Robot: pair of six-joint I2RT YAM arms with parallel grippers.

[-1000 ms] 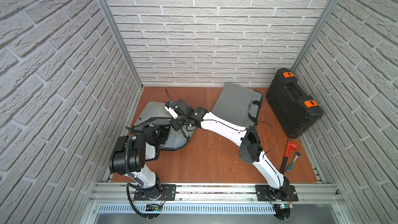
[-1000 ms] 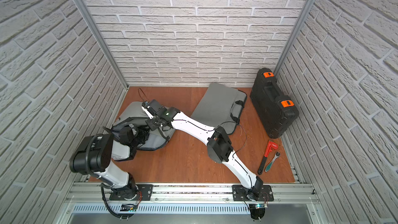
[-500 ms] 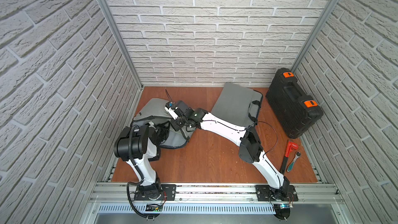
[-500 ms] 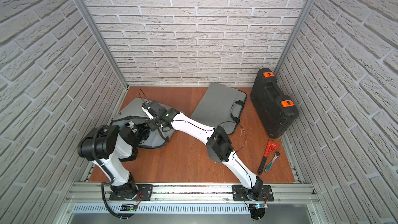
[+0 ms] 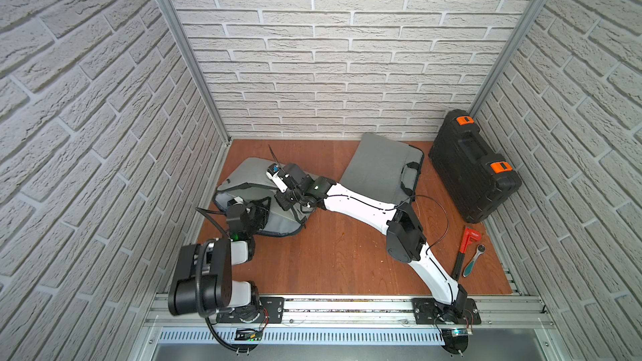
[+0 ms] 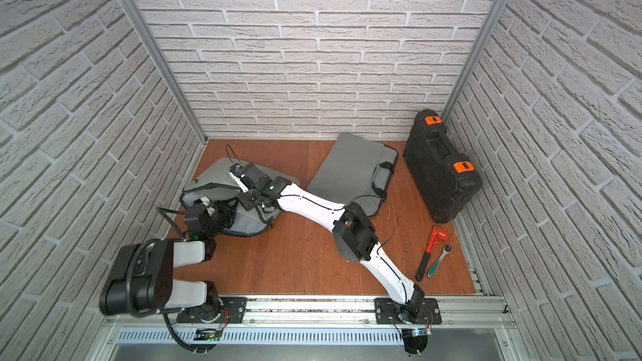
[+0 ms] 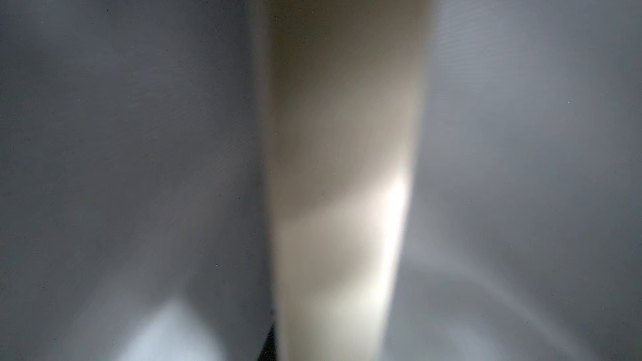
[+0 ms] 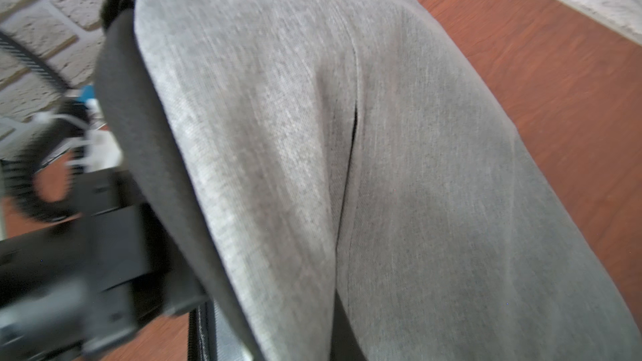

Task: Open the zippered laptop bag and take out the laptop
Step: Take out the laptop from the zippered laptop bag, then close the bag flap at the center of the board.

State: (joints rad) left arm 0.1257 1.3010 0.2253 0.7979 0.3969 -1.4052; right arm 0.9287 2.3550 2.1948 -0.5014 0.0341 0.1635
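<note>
The bag (image 5: 243, 171) is lying at the table's (image 5: 330, 255) back-left, close to the left wall. Its zip is standing at least partly undone: the top flap is tenting up and a mouth is gaping along the near-left edge. The laptop is showing only as a pale band in the left wrist view, so pulling it out is what is left. The bag's long axis seems to be running diagonally, from the left wall toward the table's front middle, with the mouth facing the left arm.

The right gripper (image 5: 283, 201) is reaching across with jaws closed, apparently pinching the flap's edge and holding it up. The left gripper (image 5: 260, 208) is poking into the mouth. Its wrist view is giving only blurred grey cloth and the pale band, so I cannot tell how wide it stands or whether it is gripping anything.

A second bag (image 5: 378, 168), a case (image 5: 469, 164) and a wrench (image 5: 465, 248) are lying well apart to the right.
</note>
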